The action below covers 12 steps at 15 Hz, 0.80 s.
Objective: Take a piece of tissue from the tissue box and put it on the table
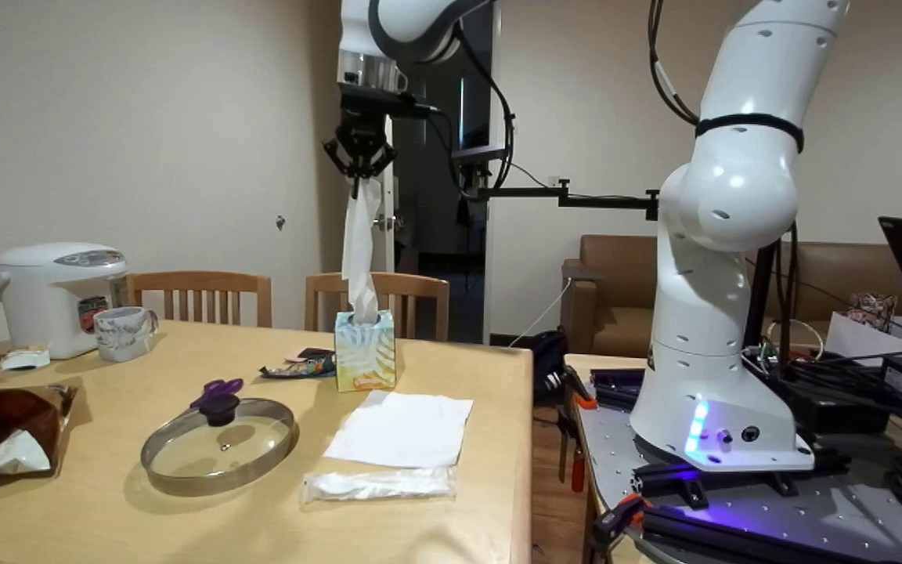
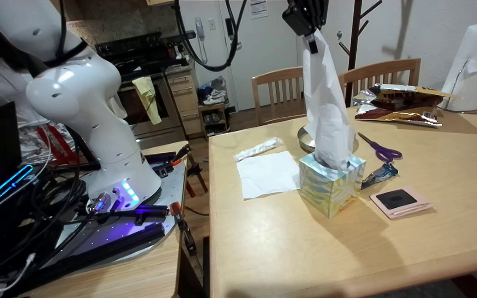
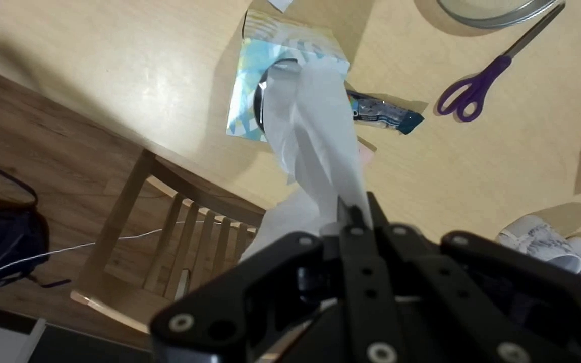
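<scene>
The tissue box (image 1: 365, 360), blue, white and yellow, stands upright on the wooden table (image 1: 263, 517); it also shows in an exterior view (image 2: 325, 190) and in the wrist view (image 3: 247, 75). My gripper (image 1: 356, 186) is shut on the top of a white tissue (image 1: 360, 243), high above the box. The tissue hangs in a long strip down to the box opening (image 3: 260, 96). Its lower end is still inside the opening. A flat white sheet (image 1: 404, 429) lies on the table beside the box, also seen in an exterior view (image 2: 268, 174).
A clear-plastic packet (image 1: 380, 484), a glass lid (image 1: 220, 450) and purple scissors (image 3: 472, 91) lie near the box. A snack wrapper (image 2: 380, 175) and a pink card holder (image 2: 402, 203) lie close beside it. A mug (image 1: 124, 333) and water boiler (image 1: 55, 298) stand farther off.
</scene>
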Available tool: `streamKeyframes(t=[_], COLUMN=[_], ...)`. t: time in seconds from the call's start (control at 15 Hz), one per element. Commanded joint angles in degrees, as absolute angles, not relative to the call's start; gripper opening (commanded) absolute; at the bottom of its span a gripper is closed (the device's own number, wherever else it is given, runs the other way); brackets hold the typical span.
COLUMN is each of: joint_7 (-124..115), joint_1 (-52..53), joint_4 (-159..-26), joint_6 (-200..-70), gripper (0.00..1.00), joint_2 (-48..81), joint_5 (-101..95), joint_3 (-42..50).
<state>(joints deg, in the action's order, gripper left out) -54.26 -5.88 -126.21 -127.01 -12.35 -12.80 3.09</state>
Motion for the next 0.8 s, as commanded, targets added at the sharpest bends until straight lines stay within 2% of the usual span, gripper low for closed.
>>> streamKeyframes(t=[0.0,0.73], joint_7=[-55.8,-58.7], joint_1=[-6.3,-4.1], joint_4=[-129.2,-133.8], joint_6=[-126.3,-128.7], gripper=[0.00,0.00], joint_2=[-16.5,-19.3], joint_5=[-14.4,-10.3], joint_3=[0.3,-6.7])
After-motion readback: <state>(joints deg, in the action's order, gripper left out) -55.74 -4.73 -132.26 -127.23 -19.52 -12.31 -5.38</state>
